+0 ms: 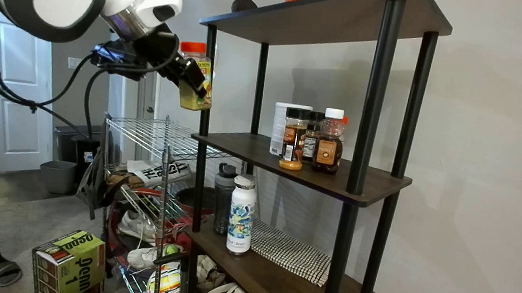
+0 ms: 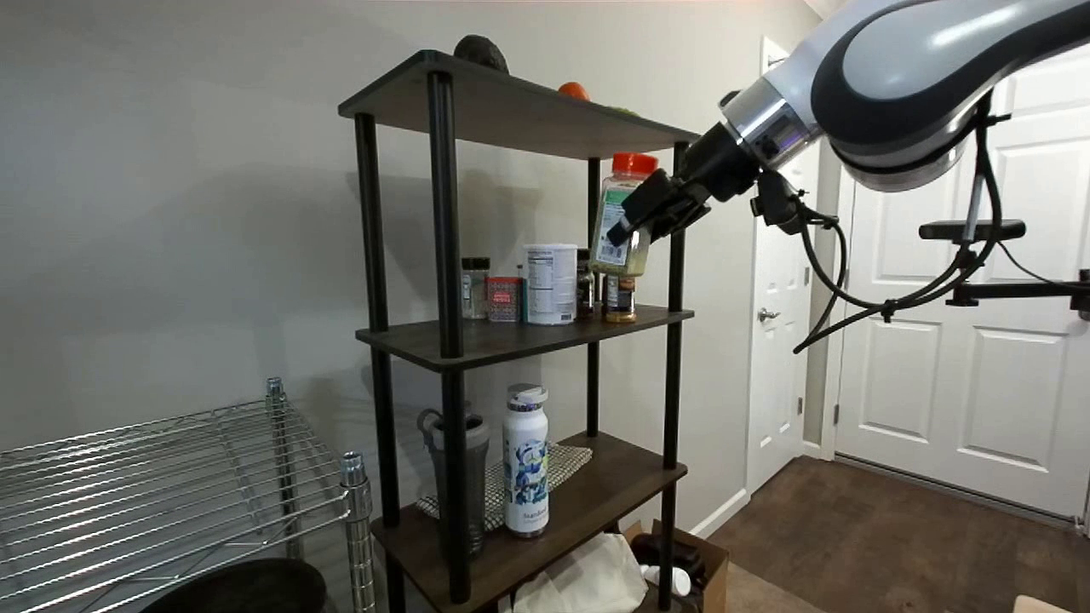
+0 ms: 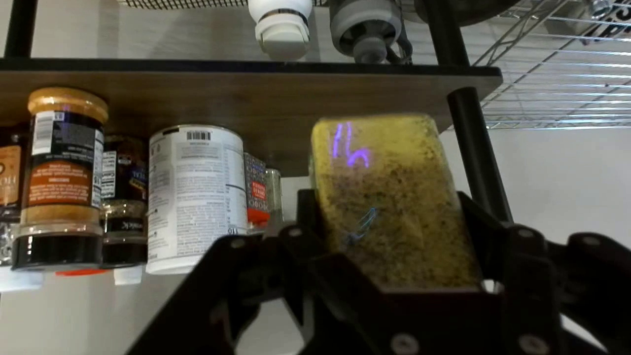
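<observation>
A clear bottle of yellow-green seasoning [image 1: 189, 101] with a red lid hangs in the air, upright with a slight tilt. My gripper [image 1: 195, 79] is shut on its body, one finger on each side. In an exterior view the bottle [image 2: 628, 260] and gripper [image 2: 645, 223] stand in front of the dark shelf unit, between middle and top shelf height. The wrist view is upside down. There the bottle [image 3: 394, 187] fills the space between the fingers, and its lid is hidden behind the gripper body. Left of it there, a white canister [image 3: 194, 197] stands on the middle shelf [image 3: 276, 98].
Several spice containers, including an orange-labelled shaker [image 1: 293, 140] and a brown bottle [image 1: 328, 146], crowd the middle shelf. Black posts [image 2: 673, 392] rise at the corners. Below stand a white bottle [image 2: 526, 460] and grey bottle [image 1: 223, 201]. A wire rack [image 1: 146, 129] adjoins the unit.
</observation>
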You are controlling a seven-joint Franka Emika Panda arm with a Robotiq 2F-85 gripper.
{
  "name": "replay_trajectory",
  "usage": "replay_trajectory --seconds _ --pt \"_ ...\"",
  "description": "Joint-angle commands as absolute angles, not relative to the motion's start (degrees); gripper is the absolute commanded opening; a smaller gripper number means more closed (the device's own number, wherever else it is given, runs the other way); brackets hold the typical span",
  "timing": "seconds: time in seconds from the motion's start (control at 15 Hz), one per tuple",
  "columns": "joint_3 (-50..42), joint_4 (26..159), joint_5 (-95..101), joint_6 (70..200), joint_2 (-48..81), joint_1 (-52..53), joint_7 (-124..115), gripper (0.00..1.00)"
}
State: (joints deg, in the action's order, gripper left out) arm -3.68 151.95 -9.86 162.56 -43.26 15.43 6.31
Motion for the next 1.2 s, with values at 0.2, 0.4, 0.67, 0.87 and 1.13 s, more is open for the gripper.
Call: replay_trajectory --seconds 0.2,0.4,0.67,0.87,1.13 --pt "-1.65 150.42 -7.63 161.23 -48.86 13.83 5.7 0.42" --pt "-0.12 149.58 -6.97 160.63 -51.38 13.2 4.92 0.42" --pt "2.43 146.13 -5.72 157.54 -52.33 10.73 3.76 0.42" --pt "4.78 142.16 -3.76 153.57 -50.92 7.65 2.2 0.42" --pt "8.74 137.64 -0.88 150.04 -49.57 3.47 -0.91 0.42"
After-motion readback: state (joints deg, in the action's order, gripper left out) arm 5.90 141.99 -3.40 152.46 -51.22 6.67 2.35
